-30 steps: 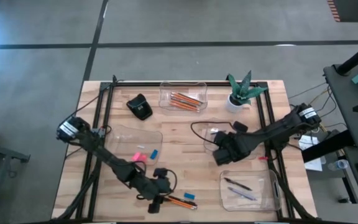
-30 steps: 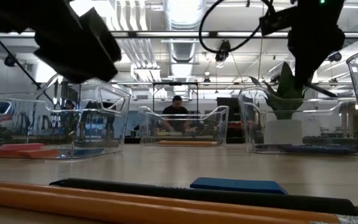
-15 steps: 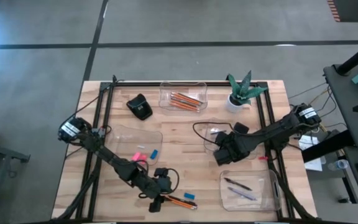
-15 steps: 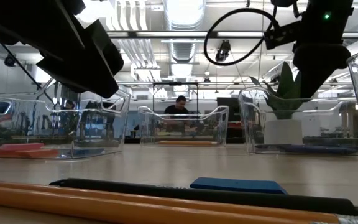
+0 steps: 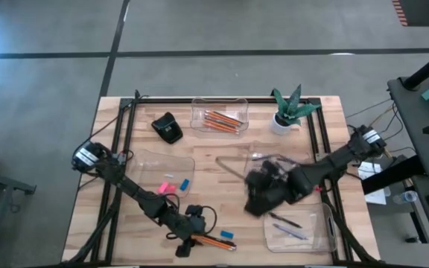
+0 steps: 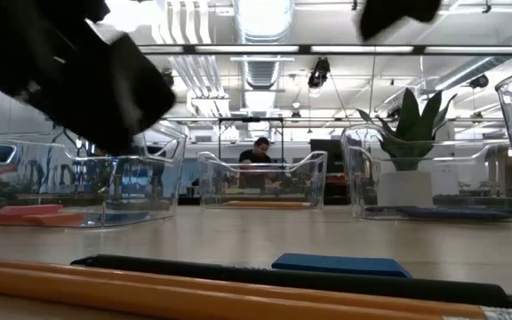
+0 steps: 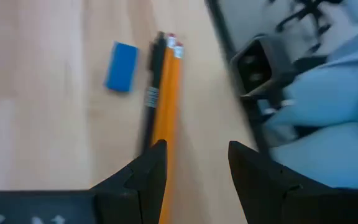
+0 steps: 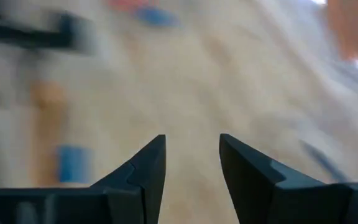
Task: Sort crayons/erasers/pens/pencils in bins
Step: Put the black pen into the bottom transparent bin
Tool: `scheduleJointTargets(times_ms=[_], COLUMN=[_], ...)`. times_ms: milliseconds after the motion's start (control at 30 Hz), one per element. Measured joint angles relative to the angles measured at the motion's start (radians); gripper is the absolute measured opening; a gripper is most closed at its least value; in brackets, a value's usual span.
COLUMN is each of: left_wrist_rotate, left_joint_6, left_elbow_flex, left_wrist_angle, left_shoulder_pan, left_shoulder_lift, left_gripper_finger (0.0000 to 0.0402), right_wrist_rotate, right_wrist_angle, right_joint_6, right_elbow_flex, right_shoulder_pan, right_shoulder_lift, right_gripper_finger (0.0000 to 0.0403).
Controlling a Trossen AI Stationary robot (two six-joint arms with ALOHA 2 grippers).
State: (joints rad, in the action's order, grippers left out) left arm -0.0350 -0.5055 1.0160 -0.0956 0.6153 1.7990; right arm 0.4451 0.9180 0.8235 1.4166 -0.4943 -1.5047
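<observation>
Grey workshop floor surrounds the wooden desk (image 5: 214, 193), where four clear bins (image 5: 220, 115) await sorting: pencils already lie in the far one, pens in the near right one (image 5: 296, 227), and pink and blue erasers (image 5: 174, 185) in or beside the left one, which of the two cannot be told. At the near edge, the left tool (image 7: 194, 163) hovers with its fingers spread over two orange pencils (image 7: 165, 115) lying tight against a dark pen (image 7: 154, 87), a blue eraser (image 7: 122, 66) just beside them. The right tool (image 8: 191, 165), fingers also apart and holding nothing, is blurred in motion over the middle of the desk.

Likely step: picking one stick from the bundle. Done well, the left fingers should straddle a single pencil across its width, near its middle, and close squarely so the pen and the second pencil are not dragged along; nudging the bundle apart first may help.

Compared with a second ago, the left tool has edged closer along the pencils, while the right arm has swung from beside its bin toward the desk's centre. In the low view both dark tool shapes have shifted, the right one nearly out of frame.
</observation>
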Motion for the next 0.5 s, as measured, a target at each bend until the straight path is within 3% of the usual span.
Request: scheduleJointTargets(times_ms=[133, 267, 400, 500], left_wrist_rotate=[0.013, 0.014, -0.023, -0.125], left_joint_6=[-0.211, -0.325, -0.341, -0.353], left_elbow_flex=[0.001, 0.000, 0.000, 0.000], left_wrist_angle=[0.006, 0.043, 0.041, 0.043], left_shoulder_pan=[0.032, 0.092, 0.178, 0.237], left_shoulder_lift=[-0.051, -0.122, -0.199, -0.247], left_gripper_finger=[0.0155, 0.0155, 0.0155, 0.0155], right_wrist_rotate=[0.015, 0.026, 0.026, 0.026], right_wrist_angle=[-0.428, -0.729, -0.832, -0.820], right_joint_6=[-0.129, -0.201, -0.234, -0.235], right_elbow_flex=[-0.063, -0.152, -0.182, -0.155], right_shoulder_pan=[-0.081, -0.113, -0.116, -0.114], right_shoulder_lift=[-0.001, -0.033, -0.132, -0.211], right_gripper_finger=[0.0144, 0.0144, 0.0144, 0.0144])
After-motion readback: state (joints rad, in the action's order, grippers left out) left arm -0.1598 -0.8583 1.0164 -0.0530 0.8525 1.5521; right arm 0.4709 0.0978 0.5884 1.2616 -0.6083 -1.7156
